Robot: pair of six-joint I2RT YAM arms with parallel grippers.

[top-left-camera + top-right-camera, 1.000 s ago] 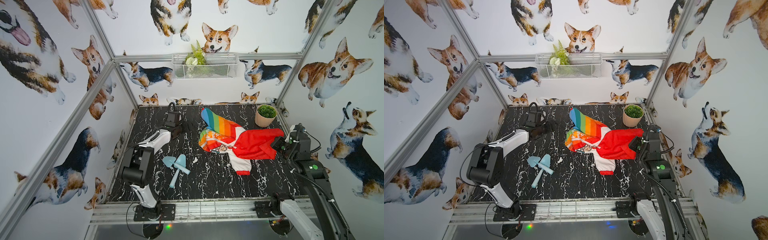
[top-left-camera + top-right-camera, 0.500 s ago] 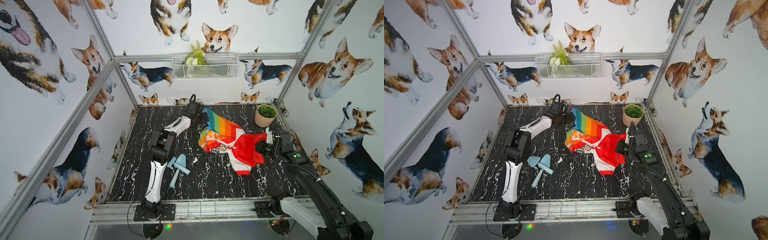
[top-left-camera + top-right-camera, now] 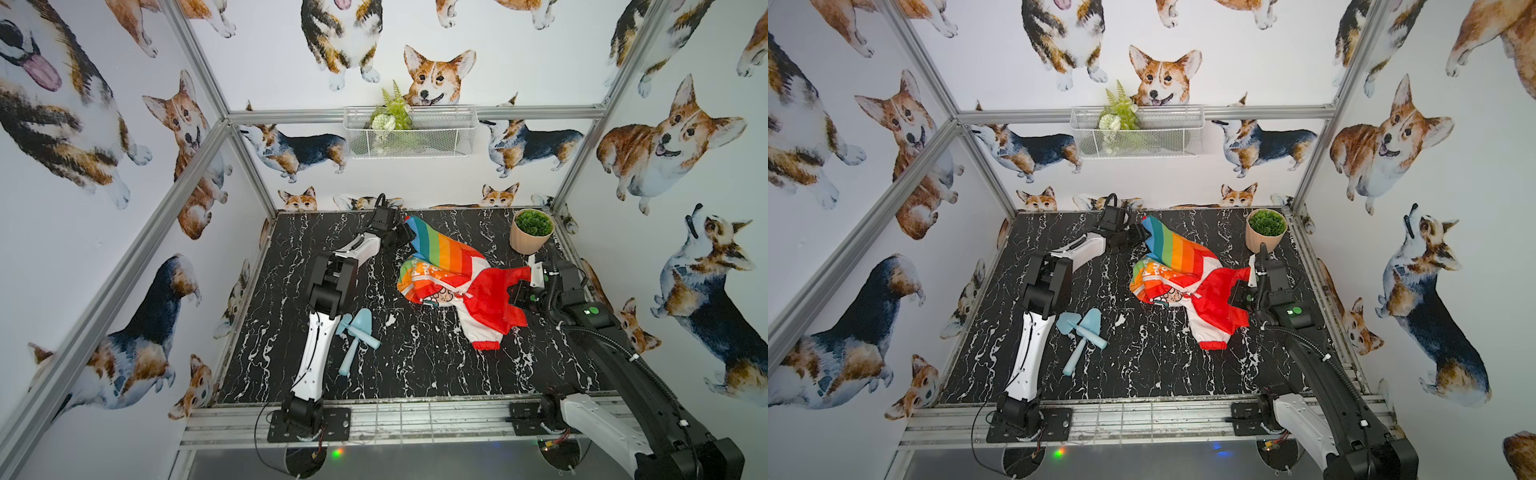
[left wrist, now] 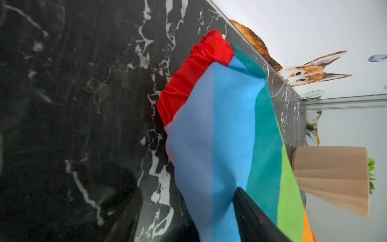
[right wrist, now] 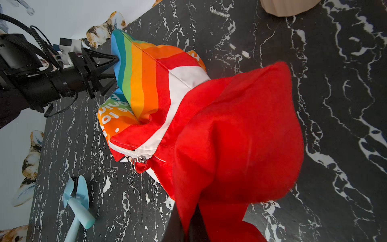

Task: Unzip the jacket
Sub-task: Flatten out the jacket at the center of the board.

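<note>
– So, the fingers?
– The right gripper (image 3: pixel 518 292) is clamped on the red hood (image 3: pixel 486 291). The left gripper (image 5: pixel 115 71) straddles the striped sleeve (image 3: pixel 419 232); I cannot tell if it pinches.
– And the jacket (image 3: pixel 449 274)?
– Crumpled toward the table's (image 3: pixel 415 365) far right corner. It looks thin, limp and slippery, so pin the cloth beside the zipper pull (image 5: pixel 141 160).

White arm links (image 3: pixel 313 353), black joints (image 3: pixel 332 282), ribbed black cable (image 3: pixel 602 336), green light (image 3: pixel 590 310)

The jacket (image 3: pixel 446 276) lies crumpled on the table (image 3: pixel 415 365), zipped, sleeve (image 3: pixel 432 243) and hood (image 3: pixel 492 291) outstretched.
</note>
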